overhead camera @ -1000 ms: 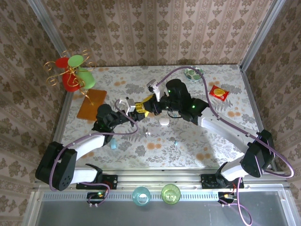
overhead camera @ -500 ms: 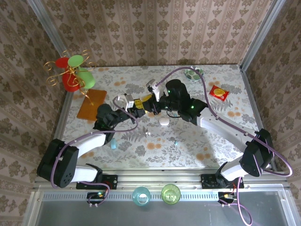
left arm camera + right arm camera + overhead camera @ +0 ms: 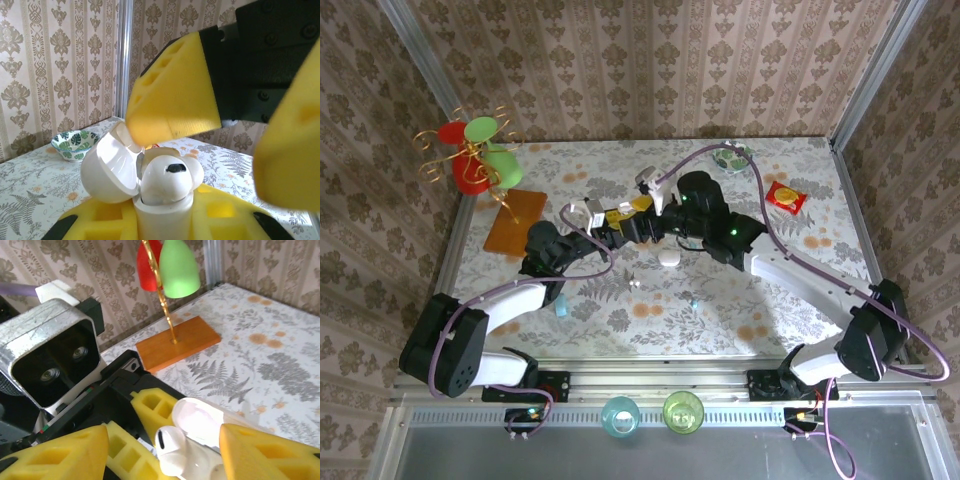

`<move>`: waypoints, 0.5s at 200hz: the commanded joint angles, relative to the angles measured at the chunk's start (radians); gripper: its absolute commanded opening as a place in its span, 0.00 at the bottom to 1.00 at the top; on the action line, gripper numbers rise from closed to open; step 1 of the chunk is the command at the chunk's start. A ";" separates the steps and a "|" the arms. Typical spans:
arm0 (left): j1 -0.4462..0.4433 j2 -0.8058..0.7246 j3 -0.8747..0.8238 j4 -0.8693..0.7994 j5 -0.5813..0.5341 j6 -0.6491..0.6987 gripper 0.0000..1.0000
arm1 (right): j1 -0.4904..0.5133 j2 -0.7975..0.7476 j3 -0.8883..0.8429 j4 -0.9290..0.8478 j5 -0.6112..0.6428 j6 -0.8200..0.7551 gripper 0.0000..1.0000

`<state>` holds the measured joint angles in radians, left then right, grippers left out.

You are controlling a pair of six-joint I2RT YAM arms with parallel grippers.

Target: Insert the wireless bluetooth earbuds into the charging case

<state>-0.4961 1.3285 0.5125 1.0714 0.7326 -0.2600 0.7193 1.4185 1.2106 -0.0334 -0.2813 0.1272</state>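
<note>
The charging case (image 3: 162,220) is white and stands upright between my left gripper's (image 3: 162,216) yellow pads (image 3: 95,220), which are shut on it. Its lid (image 3: 107,170) is flipped open to the left. A white earbud (image 3: 167,177) with a dark slot sits in the case mouth, with a second rounded white head (image 3: 195,172) beside it. My right gripper (image 3: 162,455) is open, its yellow fingers (image 3: 55,455) standing on either side of the earbud (image 3: 175,447) and lid (image 3: 200,417) without touching them. In the top view the left gripper (image 3: 600,228) and the right gripper (image 3: 623,218) meet above the table's middle.
On the table lie a white oval (image 3: 668,257), a tiny white bit (image 3: 633,284) and two light-blue bits (image 3: 561,308) (image 3: 695,301). An orange-based stand (image 3: 515,222) is at the left, a leaf-patterned bowl (image 3: 728,157) and a red packet (image 3: 785,198) at the back right.
My right gripper's jaws have opened, where they were nearly shut before. My left gripper has drifted slightly toward the far side, still tip to tip with the right.
</note>
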 commanded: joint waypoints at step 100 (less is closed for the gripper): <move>-0.002 -0.041 0.009 0.043 0.013 0.034 0.00 | -0.023 0.031 0.042 -0.107 0.123 0.041 0.71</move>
<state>-0.4961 1.3281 0.5121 1.0580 0.7292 -0.2535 0.7124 1.4364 1.2301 -0.1020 -0.1947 0.1421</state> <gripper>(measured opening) 0.196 0.709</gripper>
